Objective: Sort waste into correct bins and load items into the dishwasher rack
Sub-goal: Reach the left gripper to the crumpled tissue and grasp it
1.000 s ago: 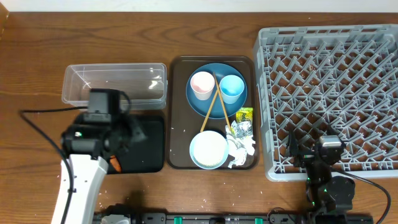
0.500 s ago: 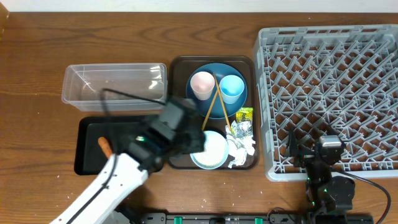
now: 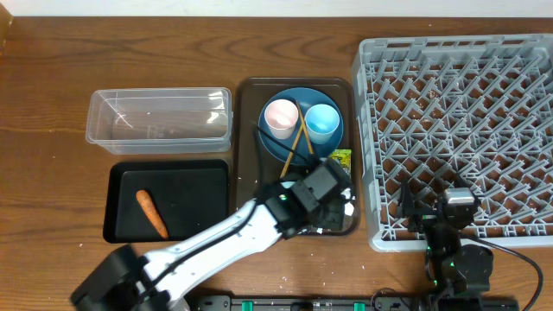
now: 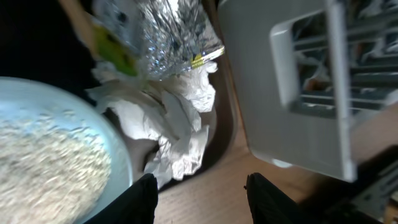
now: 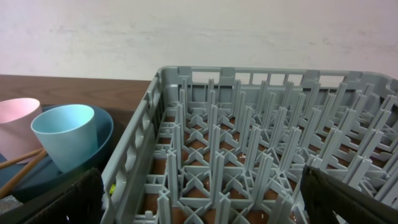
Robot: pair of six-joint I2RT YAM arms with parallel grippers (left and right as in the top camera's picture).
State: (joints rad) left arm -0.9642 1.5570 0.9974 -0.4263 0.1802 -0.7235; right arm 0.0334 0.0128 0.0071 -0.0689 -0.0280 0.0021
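Left end effector (image 4: 200, 186) (spread) above paper (image 4: 177, 121)

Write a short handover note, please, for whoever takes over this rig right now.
Left claw: open, empty, above the crumpled paper on the brown tray.
Right claw: open, empty, at the rack.
Done: carrot lies in the black tray. Clear tub looks empty.
Left: bin the paper, foil, wrapper and rice; rack the bowl, plate, pink cup, blue cup and chopsticks.
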